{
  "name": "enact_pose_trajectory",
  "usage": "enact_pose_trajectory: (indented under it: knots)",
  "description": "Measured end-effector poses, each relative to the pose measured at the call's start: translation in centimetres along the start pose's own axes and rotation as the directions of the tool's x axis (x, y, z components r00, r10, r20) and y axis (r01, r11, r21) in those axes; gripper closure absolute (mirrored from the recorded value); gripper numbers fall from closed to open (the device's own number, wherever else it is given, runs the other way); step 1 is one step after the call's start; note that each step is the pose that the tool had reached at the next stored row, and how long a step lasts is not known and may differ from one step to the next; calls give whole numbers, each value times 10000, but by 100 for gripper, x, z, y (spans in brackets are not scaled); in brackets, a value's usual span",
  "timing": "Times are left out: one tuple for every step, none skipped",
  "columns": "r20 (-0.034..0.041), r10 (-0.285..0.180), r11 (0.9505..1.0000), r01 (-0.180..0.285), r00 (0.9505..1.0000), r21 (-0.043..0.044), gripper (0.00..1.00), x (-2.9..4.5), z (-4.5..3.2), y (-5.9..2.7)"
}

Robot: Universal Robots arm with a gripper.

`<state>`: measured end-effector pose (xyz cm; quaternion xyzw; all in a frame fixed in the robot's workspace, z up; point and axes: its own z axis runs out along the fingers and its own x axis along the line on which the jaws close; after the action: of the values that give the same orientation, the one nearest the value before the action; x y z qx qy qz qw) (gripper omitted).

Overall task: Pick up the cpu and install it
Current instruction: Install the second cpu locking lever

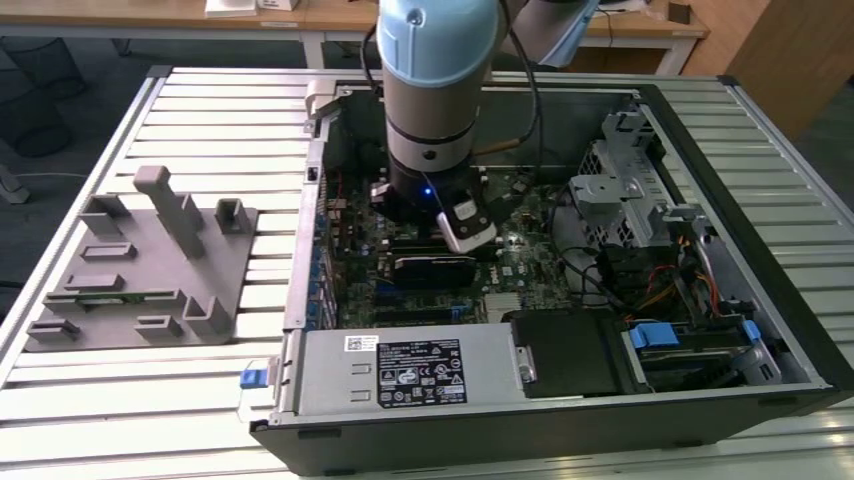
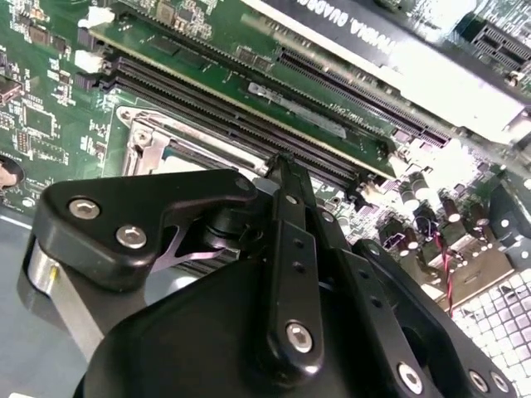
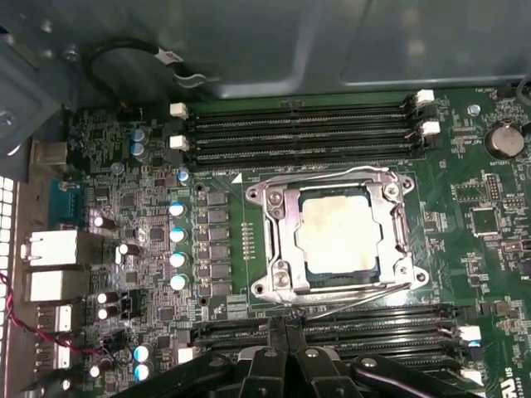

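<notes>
Black linkage of our gripper [image 3: 286,332] sits closest to the lens in both wrist views, its fingers [image 3: 292,325] drawn together to a narrow point with nothing between them that we can see.

Beyond them spreads the green motherboard [image 3: 465,249] inside the open computer case [image 1: 747,130], which rests on the slatted tabletop [image 1: 134,400]. In the exterior view our arm [image 1: 434,90] reaches straight down into the case, and the grey holder block [image 1: 140,265] stands well apart, toward the exterior view's left.

On the board, the metal-framed socket [image 3: 270,240] lies between two banks of dark memory slots [image 3: 299,133] — the fingers hover over the bank on the near side of the socket.

Smallest, and the one that matters: the cpu [image 3: 340,232] lies flat inside the socket frame, its pale top facing up. It is square, so no long axis. We judge it seated already — it sits just beyond the fingertips, near them yet not touching.
</notes>
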<state>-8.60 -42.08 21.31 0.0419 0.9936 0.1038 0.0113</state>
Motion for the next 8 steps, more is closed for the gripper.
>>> enact_pose_trajectory:
  knots:
    - [-2, 5, 10000, -5, 10000, -33, 89, 3, 4, -11]
    - [-4, 8, 10000, -8, 10000, -66, 89, 8, 10, -18]
    - [-8, 12, 9999, -13, 10000, -117, 89, 16, 14, -21]
    - [-13, 16, 9998, -17, 10000, -184, 89, 28, 17, -23]
    - [-18, 21, 9997, -21, 10000, -254, 89, 41, 19, -25]
    - [-24, 24, 9995, -25, 10000, -323, 89, 54, 23, -27]
    - [-29, 27, 9993, -28, 10000, -380, 89, 67, 28, -29]
    - [-31, 28, 9991, -29, 10000, -415, 89, 79, 36, -31]
